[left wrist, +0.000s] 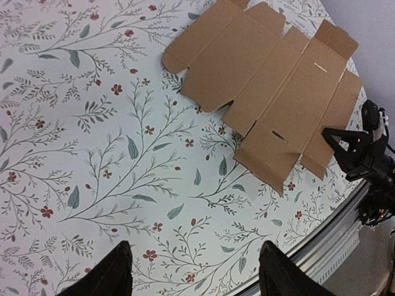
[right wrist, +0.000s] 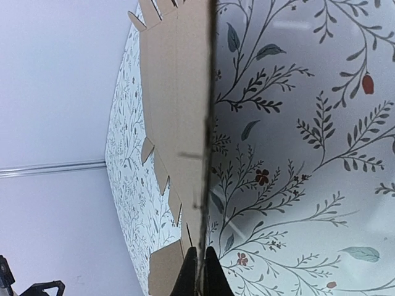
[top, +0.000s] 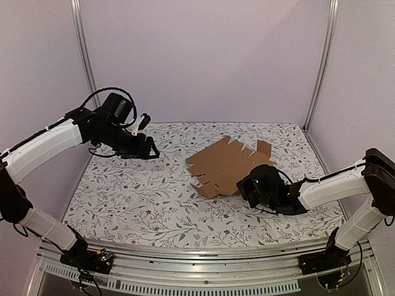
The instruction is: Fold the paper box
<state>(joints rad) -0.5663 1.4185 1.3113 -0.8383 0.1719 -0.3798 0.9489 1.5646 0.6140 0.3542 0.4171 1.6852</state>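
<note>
On the table (top: pixel 123 197), right claw (right wrist: pixel 199 274) pinches the unfolded paper box (right wrist: pixel 179 92).

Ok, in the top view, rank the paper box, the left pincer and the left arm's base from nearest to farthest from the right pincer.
1. The paper box: centre-right, its near edge pinched in the right pincer.
2. The left pincer: open, raised at mid-left.
3. The left arm's base: near-left corner.
</note>
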